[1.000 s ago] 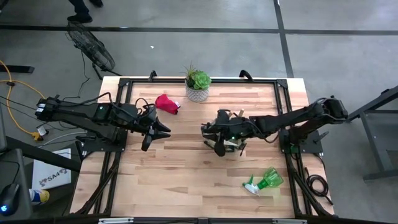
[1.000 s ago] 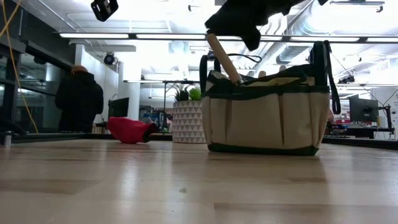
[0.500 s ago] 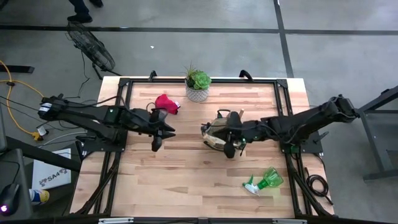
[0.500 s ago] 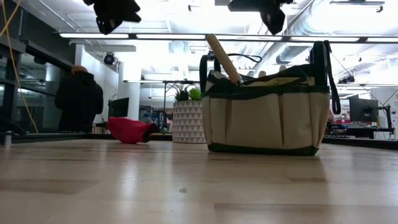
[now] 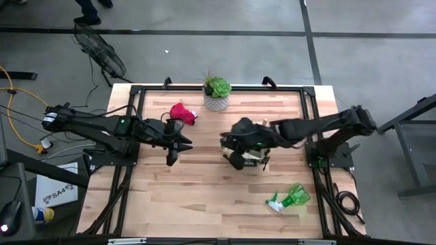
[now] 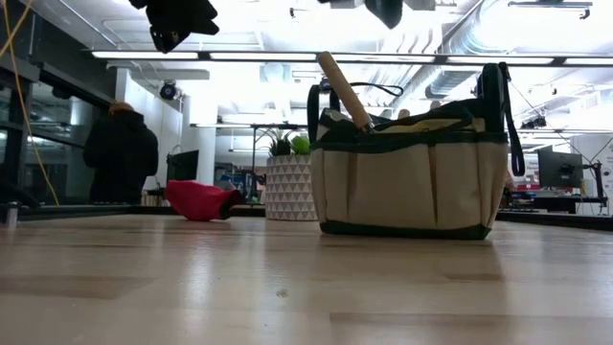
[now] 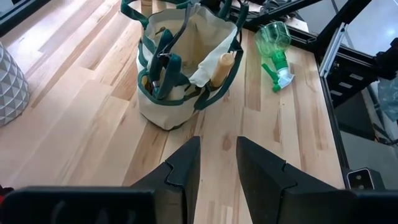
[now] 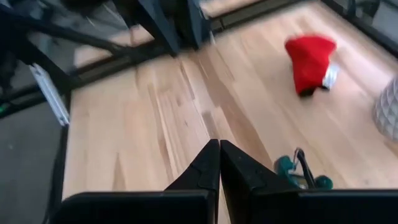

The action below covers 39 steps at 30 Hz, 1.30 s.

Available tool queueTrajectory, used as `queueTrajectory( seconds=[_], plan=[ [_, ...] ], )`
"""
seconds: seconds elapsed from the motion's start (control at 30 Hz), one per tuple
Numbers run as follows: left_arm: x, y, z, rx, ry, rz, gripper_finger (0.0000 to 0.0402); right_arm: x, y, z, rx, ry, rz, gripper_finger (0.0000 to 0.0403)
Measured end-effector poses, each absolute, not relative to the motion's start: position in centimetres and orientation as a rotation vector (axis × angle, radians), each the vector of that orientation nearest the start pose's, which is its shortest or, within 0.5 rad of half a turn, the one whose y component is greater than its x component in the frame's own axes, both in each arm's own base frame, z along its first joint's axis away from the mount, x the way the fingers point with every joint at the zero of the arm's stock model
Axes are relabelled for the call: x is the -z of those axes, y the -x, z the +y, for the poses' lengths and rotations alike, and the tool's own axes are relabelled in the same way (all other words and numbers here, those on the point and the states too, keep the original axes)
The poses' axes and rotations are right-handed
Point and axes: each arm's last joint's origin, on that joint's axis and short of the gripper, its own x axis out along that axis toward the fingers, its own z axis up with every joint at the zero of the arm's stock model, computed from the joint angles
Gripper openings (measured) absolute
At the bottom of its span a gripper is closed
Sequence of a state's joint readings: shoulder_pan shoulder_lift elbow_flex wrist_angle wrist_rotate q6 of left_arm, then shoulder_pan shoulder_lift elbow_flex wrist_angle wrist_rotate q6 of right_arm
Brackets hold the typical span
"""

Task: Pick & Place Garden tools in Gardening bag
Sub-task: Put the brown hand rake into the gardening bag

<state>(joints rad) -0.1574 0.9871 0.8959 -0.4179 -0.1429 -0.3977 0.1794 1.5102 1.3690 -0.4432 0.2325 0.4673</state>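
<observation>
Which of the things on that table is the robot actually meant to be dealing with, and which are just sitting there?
Part of the job:
gardening bag
wooden-handled tool standing in the bag
red glove, on the table
green spray bottle, lying on its side on the table

Just lying about:
succulent in a white pot
person in the room behind
</observation>
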Motion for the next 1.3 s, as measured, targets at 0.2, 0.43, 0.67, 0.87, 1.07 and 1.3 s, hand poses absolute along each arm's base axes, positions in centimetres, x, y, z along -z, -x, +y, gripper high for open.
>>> queueTrajectory(
  seconds=[0.2, 0.43, 0.67, 0.87, 1.07, 1.3],
  plan=[
    [-31.4, -20.6, -2.9, -0.086, 0.313, 0.5, 0.0101, -34.6, -35.6, 4.5, 0.221, -0.428, 0.658, 0.0003],
    [-31.4, -20.6, -2.9, -0.086, 0.313, 0.5, 0.0101, -33.0, -37.2, 4.7, 0.21, -0.458, 0.723, 0.0003],
    [-31.4, -20.6, -2.9, -0.087, 0.312, 0.502, 0.0101, -31.4, -37.1, 4.8, 0.269, -0.479, 0.826, 0.0003],
    [-31.4, -20.6, -2.9, -0.075, 0.315, 0.505, 0.0101, -30.9, -36.4, 4.7, 0.342, -0.483, 0.896, 0.0003],
    [-31.4, -20.6, -2.9, -0.065, 0.318, 0.511, 0.0101, -30.8, -35.8, 4.9, 0.406, -0.489, 0.918, 0.0003],
    [-31.3, -20.6, -2.9, -0.056, 0.317, 0.517, 0.0101, -31.7, -36.5, 5.0, 0.366, -0.516, 0.81, 0.0003]
  ],
)
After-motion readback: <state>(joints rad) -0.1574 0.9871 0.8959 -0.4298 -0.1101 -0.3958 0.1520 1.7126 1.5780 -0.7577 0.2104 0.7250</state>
